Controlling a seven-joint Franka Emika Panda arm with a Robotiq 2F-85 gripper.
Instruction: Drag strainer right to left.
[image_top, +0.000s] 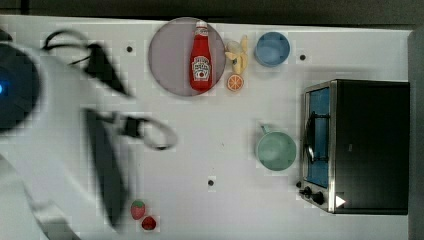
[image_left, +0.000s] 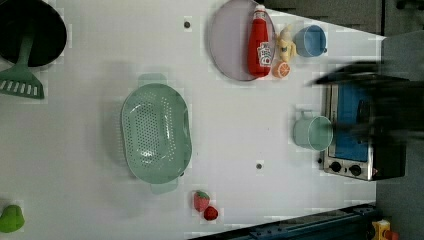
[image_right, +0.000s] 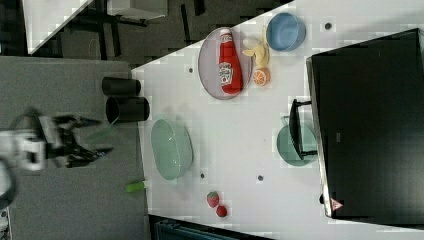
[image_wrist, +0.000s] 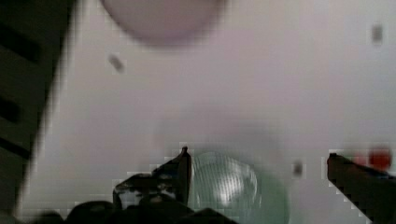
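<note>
One pale green oval plastic strainer (image_left: 156, 132) noted, sitting flat and upright on the white tabletop (image_left: 90, 150), perforated inside facing up, small tabs at both ends. Located in the left view's middle-left, well apart from the round pale green mug (image_left: 313, 132) and the steel toaster oven (image_left: 350, 150) on the left view's right. Near one tab, two red strawberries (image_left: 205, 205), close but not touching. Further off, a red ketchup bottle (image_left: 261, 42) lying on a lilac round plate (image_left: 225, 40), left clear of any sliding path.

Hand (image_right: 87, 142) released, fingers (image_wrist: 184, 170) spread wide, grasping nothing. Seen in the right view beyond the tabletop's edge, apart from the strainer (image_right: 171, 149). In the wrist view, strainer (image_wrist: 233, 186) framed between the spread fingers, suggesting the hand points down toward it from above. Height over the rim clearly large, despite heavy motion blur on the arm.

Assessment: no contact at present, so no drag force on the strainer. Open stance fits either an approach to hook the rim or a parting after release; cannot tell which. Light plastic on a smooth top likely to slide easily; risk of nudging the strawberries if dragged toward them.
</note>
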